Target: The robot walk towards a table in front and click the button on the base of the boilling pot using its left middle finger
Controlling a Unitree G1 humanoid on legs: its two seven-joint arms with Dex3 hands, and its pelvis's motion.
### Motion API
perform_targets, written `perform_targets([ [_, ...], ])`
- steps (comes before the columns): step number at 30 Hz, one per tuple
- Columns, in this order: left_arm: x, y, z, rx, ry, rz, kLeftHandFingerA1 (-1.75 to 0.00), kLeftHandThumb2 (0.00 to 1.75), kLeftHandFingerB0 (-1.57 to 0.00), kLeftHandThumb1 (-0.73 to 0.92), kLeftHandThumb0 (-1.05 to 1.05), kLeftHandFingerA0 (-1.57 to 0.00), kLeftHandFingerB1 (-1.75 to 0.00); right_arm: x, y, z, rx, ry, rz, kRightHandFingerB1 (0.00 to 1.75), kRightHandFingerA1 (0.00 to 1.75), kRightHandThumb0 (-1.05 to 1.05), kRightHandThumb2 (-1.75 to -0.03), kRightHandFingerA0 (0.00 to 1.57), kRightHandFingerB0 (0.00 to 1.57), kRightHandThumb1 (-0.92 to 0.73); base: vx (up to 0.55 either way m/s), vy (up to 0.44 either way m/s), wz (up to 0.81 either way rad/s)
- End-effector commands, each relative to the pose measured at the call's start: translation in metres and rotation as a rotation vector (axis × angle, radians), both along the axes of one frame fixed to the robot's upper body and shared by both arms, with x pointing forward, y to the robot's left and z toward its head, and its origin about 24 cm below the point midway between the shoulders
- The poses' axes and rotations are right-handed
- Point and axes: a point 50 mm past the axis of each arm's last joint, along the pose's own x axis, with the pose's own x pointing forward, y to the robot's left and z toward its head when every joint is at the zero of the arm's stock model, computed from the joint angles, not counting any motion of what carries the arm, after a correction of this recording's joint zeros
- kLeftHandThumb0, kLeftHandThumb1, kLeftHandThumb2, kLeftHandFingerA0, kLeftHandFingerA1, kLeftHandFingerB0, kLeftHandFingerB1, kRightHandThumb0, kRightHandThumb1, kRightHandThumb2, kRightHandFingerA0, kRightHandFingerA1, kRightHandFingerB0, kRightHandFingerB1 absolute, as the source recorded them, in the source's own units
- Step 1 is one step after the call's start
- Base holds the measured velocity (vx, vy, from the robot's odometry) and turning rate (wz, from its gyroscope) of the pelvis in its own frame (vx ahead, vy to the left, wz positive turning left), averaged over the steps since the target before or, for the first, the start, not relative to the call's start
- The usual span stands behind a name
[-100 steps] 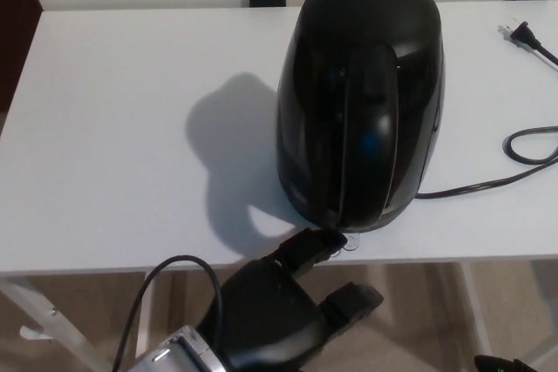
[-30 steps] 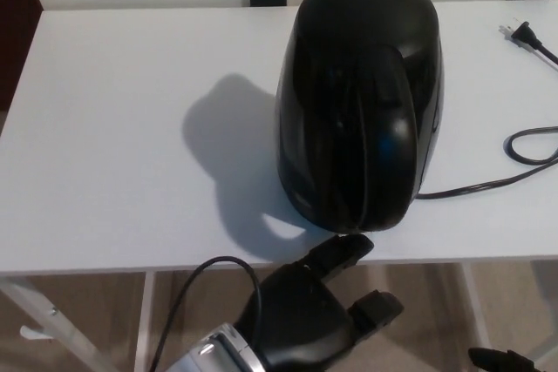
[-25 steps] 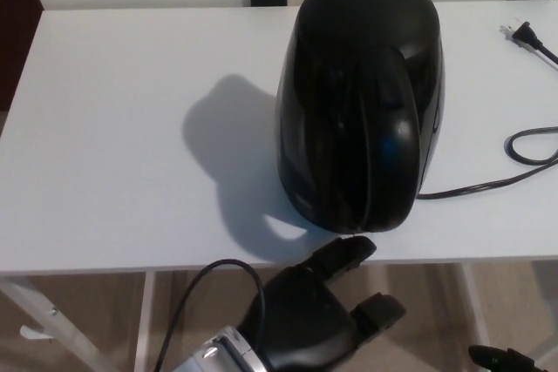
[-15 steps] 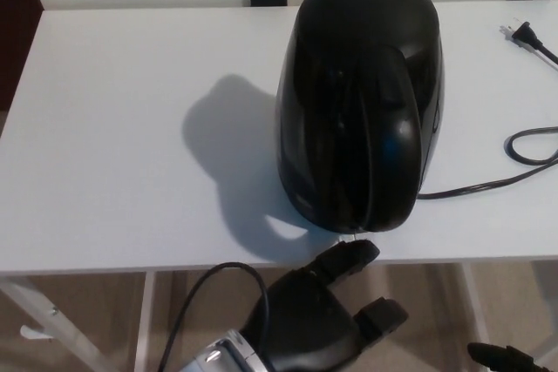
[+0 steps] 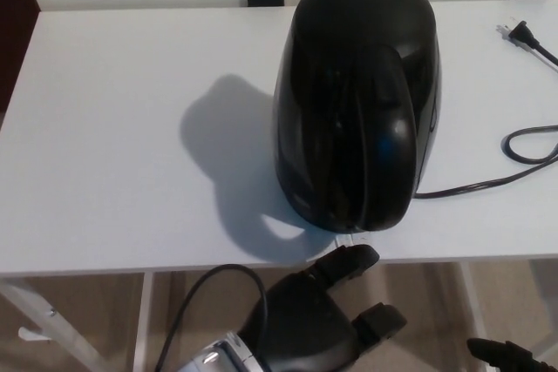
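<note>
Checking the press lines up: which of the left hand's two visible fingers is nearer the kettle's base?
The upper finger, which reaches the table edge just below the kettle; the lower finger stays back, off the table.

bare table (image 5: 113,128) left of pot (image 5: 357,102); cord (image 5: 488,182) crosses right.

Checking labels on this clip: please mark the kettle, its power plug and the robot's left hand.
kettle (image 5: 357,102): head view, upper black body.
power plug (image 5: 514,34): head view, plug body, table's far right.
left hand (image 5: 305,315): head view, back of palm.
</note>
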Motion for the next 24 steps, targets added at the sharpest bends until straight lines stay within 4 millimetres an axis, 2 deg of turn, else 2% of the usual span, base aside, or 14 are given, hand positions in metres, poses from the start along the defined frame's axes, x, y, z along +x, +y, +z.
perform_targets([
  [1, 0.0, 0.01, -0.012, 0.055, 0.03, 0.024, -0.5, 0.97, -0.1, 0.62, -0.86, -0.41, -0.39, 0.0, -0.003, 0.0, -0.011, 0.015, -0.033, 0.36, 0.5, -0.15, -0.57, 0.59, 0.27, -0.6, 0.0, 0.0, 0.0],
  [3, 0.001, 0.011, -0.014, 0.057, 0.036, 0.027, -0.5, 0.96, -0.11, 0.62, -0.86, -0.4, -0.39, 0.001, -0.003, 0.0, -0.015, 0.016, -0.037, 0.36, 0.5, -0.14, -0.57, 0.59, 0.27, -0.6, 0.0, 0.0, 0.0],
  [4, 0.001, 0.012, -0.016, 0.069, 0.05, 0.037, -0.49, 0.98, -0.08, 0.63, -0.86, -0.37, -0.37, 0.001, -0.003, 0.0, -0.003, 0.012, -0.043, 0.5, 0.66, -0.11, -0.89, 0.51, 0.16, -0.43, 0.0, 0.0, 0.0],
  [5, 0.001, 0.014, -0.018, 0.086, 0.065, 0.046, -0.5, 0.99, -0.07, 0.62, -0.84, -0.37, -0.32, 0.001, -0.003, 0.0, 0.001, 0.009, -0.041, 0.37, 0.51, -0.14, -0.57, 0.59, 0.28, -0.6, 0.0, 0.0, 0.0],
  [6, 0.001, 0.014, -0.019, 0.092, 0.07, 0.049, -0.5, 0.99, -0.07, 0.62, -0.84, -0.37, -0.32, 0.001, -0.003, 0.0, 0.002, 0.008, -0.04, 0.37, 0.51, -0.14, -0.57, 0.59, 0.28, -0.6, 0.0, 0.0, 0.0],
  [7, 0.003, 0.016, -0.019, 0.113, 0.065, 0.051, -0.5, 1.01, -0.04, 0.64, -0.86, -0.35, -0.29, 0.003, -0.002, 0.001, 0.002, 0.001, -0.038, 0.51, 0.66, -0.12, -0.89, 0.51, 0.18, -0.43, 0.0, 0.0, 0.0],
  [8, 0.003, 0.016, -0.02, 0.116, 0.071, 0.056, -0.5, 1.0, -0.03, 0.63, -0.85, -0.35, -0.29, 0.003, -0.002, 0.001, -0.002, 0.004, -0.037, 0.37, 0.51, -0.15, -0.57, 0.59, 0.29, -0.6, 0.0, 0.0, 0.0],
  [12, 0.007, 0.021, -0.024, 0.113, 0.086, 0.076, -0.49, 0.98, -0.08, 0.63, -0.85, -0.36, -0.34, 0.006, -0.002, 0.002, -0.033, -0.004, -0.021, 0.39, 0.52, -0.21, -0.57, 0.57, 0.32, -0.6, 0.0, 0.0, 0.0],
  [13, 0.008, 0.023, -0.026, 0.118, 0.088, 0.083, -0.49, 0.98, -0.08, 0.63, -0.85, -0.36, -0.33, 0.008, -0.002, 0.003, -0.041, -0.008, -0.017, 0.52, 0.65, -0.18, -0.87, 0.5, 0.21, -0.42, 0.0, 0.0, 0.0],
  [14, 0.008, 0.024, -0.028, 0.122, 0.09, 0.084, -0.49, 0.99, -0.08, 0.64, -0.85, -0.37, -0.33, 0.007, -0.002, 0.003, -0.04, -0.006, -0.019, 0.39, 0.52, -0.2, -0.57, 0.59, 0.32, -0.6, 0.0, 0.0, 0.0],
  [19, 0.008, 0.026, -0.03, 0.133, 0.11, 0.1, -0.49, 1.0, -0.04, 0.65, -0.87, -0.35, -0.28, 0.006, -0.001, 0.003, -0.037, -0.004, -0.016, 0.38, 0.51, -0.19, -0.57, 0.57, 0.3, -0.6, 0.0, 0.0, 0.0],
  [20, 0.007, 0.027, -0.03, 0.117, 0.098, 0.097, -0.5, 0.98, -0.08, 0.62, -0.85, -0.37, -0.32, 0.007, -0.001, 0.002, -0.043, -0.002, -0.016, 0.51, 0.65, -0.17, -0.87, 0.49, 0.19, -0.42, 0.0, 0.0, 0.0],
  [21, 0.007, 0.027, -0.029, 0.115, 0.095, 0.094, -0.5, 0.99, -0.07, 0.63, -0.84, -0.37, -0.32, 0.007, -0.001, 0.003, -0.043, -0.003, -0.018, 0.38, 0.52, -0.2, -0.57, 0.58, 0.31, -0.6, 0.0, 0.0, 0.0],
  [24, 0.004, 0.024, -0.024, 0.11, 0.095, 0.082, -0.49, 0.98, -0.08, 0.63, -0.85, -0.36, -0.33, 0.004, -0.002, 0.003, -0.037, -0.002, -0.022, 0.38, 0.51, -0.22, -0.58, 0.57, 0.3, -0.6, 0.0, 0.0, 0.0],
])
